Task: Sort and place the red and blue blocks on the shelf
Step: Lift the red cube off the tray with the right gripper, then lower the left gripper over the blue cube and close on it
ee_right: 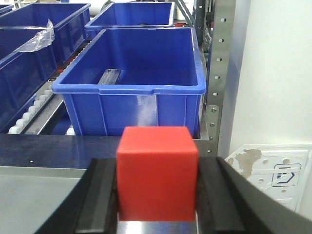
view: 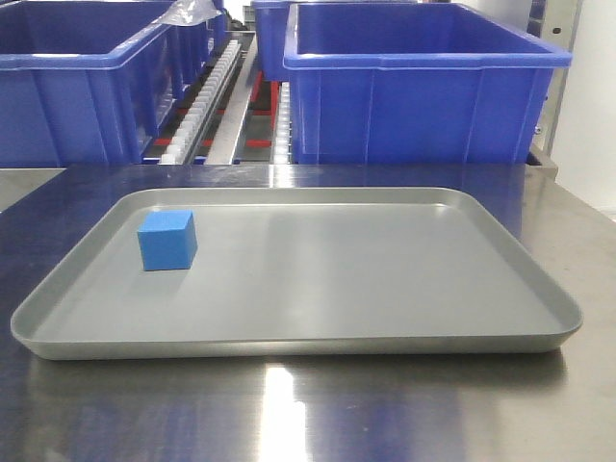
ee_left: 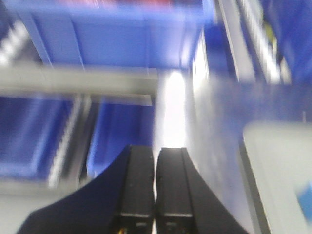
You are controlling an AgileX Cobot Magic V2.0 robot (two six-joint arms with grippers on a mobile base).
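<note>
RISKS
- Blue block point(view: 166, 240): sits on grey tray point(view: 385, 337), left rear area, untouched. Left jaws must spread before approach, otherwise fingertips shove block across smooth tray.
- Red block point(ee_right: 157, 165): clamped by side faces only. Grip slack during transfer to shelf point(view: 219, 87) likely means drop into blue bin point(ee_right: 129, 83) (roller rails give small cube poor footing).

JAWS
- Left gripper point(ee_left: 155, 195): pressed together, holding nothing; view blurred.
- Right gripper point(ee_right: 157, 195): pinching red block, one block-width apart.
</note>
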